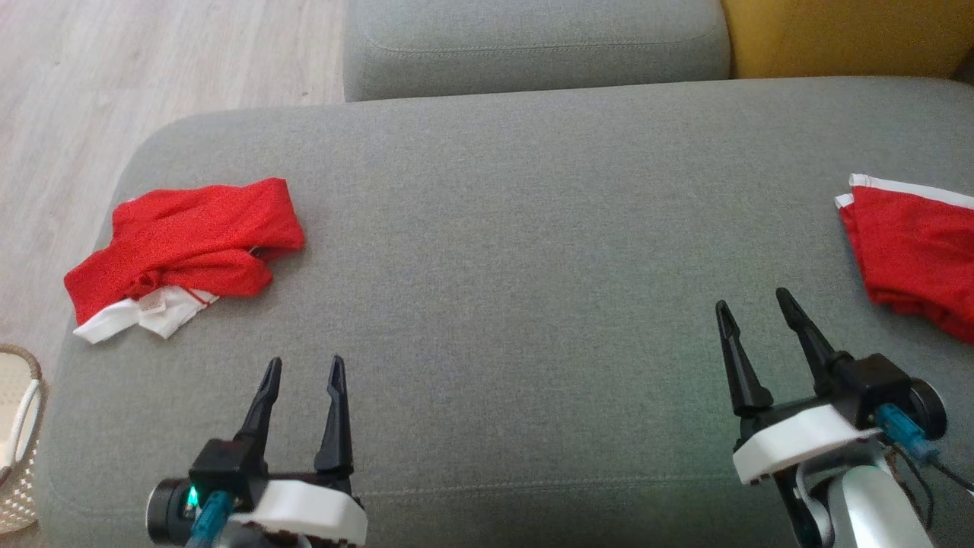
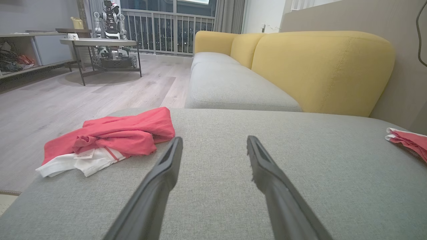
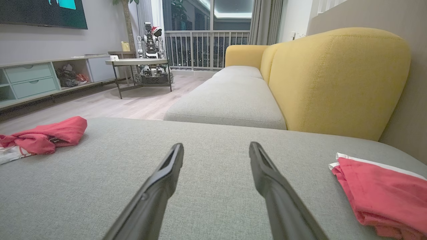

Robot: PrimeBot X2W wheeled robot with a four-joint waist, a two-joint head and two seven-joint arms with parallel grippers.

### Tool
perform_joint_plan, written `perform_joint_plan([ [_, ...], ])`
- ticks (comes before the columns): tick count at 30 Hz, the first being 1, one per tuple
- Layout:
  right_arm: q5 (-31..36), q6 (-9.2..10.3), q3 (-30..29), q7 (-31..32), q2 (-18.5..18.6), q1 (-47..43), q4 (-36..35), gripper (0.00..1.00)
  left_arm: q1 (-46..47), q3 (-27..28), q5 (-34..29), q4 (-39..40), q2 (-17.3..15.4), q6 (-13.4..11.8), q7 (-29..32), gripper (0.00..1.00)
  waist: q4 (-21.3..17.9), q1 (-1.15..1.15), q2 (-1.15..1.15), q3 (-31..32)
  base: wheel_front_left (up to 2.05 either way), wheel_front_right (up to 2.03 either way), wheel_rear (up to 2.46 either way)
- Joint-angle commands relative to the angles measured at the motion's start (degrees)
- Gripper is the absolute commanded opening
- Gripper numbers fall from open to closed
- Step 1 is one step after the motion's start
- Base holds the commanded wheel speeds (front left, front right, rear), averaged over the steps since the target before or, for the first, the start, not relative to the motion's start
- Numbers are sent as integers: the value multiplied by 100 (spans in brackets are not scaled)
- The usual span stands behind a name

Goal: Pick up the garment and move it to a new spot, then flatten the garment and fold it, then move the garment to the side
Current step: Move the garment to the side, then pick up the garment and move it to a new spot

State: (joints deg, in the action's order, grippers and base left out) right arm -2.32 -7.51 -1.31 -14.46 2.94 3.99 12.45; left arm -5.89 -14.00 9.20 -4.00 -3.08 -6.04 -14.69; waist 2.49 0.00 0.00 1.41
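A crumpled red garment [image 1: 186, 243] with a white hem lies at the left end of the grey cushion [image 1: 517, 266]; it also appears as the garment [image 2: 113, 138] and the garment [image 3: 43, 136] in the wrist views. My left gripper [image 1: 304, 365] hovers open over the cushion's front left, just below and right of the garment, touching nothing. At the front right my right gripper [image 1: 753, 301] stands open and empty. Between the open fingers [image 2: 166, 166] of the left wrist view I see bare cushion.
A folded red garment with white trim [image 1: 913, 251] lies at the cushion's right edge, close to my right gripper. A woven basket [image 1: 19, 434] stands on the floor at the left. A second grey seat [image 1: 533, 46] and yellow backrest [image 1: 845, 38] lie beyond.
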Motion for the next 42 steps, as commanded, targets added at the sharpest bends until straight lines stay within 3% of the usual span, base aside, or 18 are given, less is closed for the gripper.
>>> perform_joint_plan([
  [1, -48, 2, 150, -53, -5, 140, -220, 100, 232, 189, 18, 208, 20, 6, -31, 100, -3, 0, 0, -2, 0, 0, 0],
  [19, -157, 2, 85, -53, -6, 94, -230, 100, 291, 162, 52, 133, 20, 113, -31, 100, 189, 0, 0, -11, 0, 0, 0],
  [42, -327, 2, 427, -53, -6, -111, -238, 100, 115, 613, -128, 177, 20, 300, -31, 100, 2135, 0, 0, 178, 0, 0, 0],
])
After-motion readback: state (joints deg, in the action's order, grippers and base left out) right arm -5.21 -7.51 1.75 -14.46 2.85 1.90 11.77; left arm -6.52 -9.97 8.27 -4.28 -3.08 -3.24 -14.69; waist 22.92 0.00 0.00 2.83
